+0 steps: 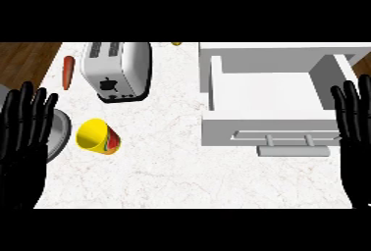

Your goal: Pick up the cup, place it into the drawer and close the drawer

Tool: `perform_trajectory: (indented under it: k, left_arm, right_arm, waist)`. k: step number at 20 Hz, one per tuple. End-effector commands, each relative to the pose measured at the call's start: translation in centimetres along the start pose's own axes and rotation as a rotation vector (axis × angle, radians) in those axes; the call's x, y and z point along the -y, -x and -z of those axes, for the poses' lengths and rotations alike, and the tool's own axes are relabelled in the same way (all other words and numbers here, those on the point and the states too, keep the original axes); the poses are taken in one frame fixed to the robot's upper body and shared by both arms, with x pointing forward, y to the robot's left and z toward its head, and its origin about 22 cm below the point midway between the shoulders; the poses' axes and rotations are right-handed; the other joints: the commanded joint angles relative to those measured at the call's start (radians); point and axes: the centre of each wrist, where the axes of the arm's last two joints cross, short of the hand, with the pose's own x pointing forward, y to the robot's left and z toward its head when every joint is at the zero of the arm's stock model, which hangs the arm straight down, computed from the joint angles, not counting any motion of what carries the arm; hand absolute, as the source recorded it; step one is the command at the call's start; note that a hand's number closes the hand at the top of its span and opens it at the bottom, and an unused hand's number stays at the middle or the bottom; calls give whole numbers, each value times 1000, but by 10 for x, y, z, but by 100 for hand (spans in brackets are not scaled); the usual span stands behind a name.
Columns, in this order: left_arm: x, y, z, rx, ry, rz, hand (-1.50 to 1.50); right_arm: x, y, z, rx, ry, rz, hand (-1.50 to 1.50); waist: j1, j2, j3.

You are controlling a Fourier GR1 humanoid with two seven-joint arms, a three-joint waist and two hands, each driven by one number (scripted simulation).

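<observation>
A yellow cup (97, 137) with a red and green pattern stands upright on the white counter at the left, its mouth facing up. The white drawer (265, 93) stands pulled open at the right, its inside bare, its handle (293, 145) on the front panel. My left hand (27, 122) shows at the left edge, open with fingers straight up, a short way left of the cup. My right hand (355, 117) shows at the right edge, open with fingers up, beside the drawer's right wall.
A silver toaster (116, 69) stands at the back left. A red-orange carrot-like thing (68, 72) lies left of it. A grey round dish (59, 133) sits partly under my left hand. A small yellow object (176, 43) peeks at the counter's far edge.
</observation>
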Motion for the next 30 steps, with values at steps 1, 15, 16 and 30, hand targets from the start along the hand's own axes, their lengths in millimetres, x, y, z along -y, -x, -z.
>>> perform_trajectory:
  k: [1, 15, 16, 30]
  left_arm:
    - [-14, 7, 6, 17, 111, -31, -150]
    - [-132, 74, 44, -225, 549, -464, -150]
    - [-130, 81, 52, -272, 552, -445, -150]
    - [-158, 165, 51, -404, 524, -331, -150]
  right_arm:
    - [0, 1, -4, -30, -33, 19, -150]
    - [-3, 15, 21, -194, -204, 46, -150]
    - [-8, 26, 26, -179, -212, 49, -150]
    - [-1, 21, 55, -145, -210, 19, -150]
  waist:
    - [-7, -13, -23]
    - [-17, -5, -24]
    - [-14, -6, -23]
    - [-22, -7, -24]
